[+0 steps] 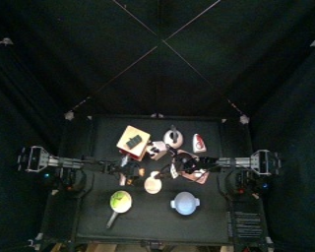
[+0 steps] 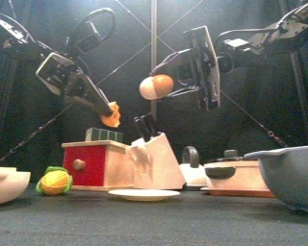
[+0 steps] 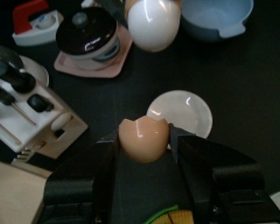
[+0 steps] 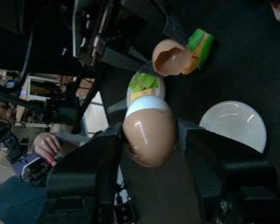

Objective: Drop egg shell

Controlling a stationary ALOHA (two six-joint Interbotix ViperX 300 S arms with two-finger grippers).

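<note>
Above the table, the left gripper (image 3: 143, 162) pinches a half shell (image 3: 143, 140) over the plate (image 3: 184, 112), where release looks safest, while the right gripper (image 4: 152, 153) clamps a whole egg (image 4: 150, 136).

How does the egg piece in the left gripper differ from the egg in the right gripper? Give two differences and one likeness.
1. The left gripper holds a broken shell with a jagged open rim; the right gripper's egg looks smooth and rounded.
2. In the front view the shell hangs lower than the egg.

Shared: both are tan and held above the table between black jaws.
</note>
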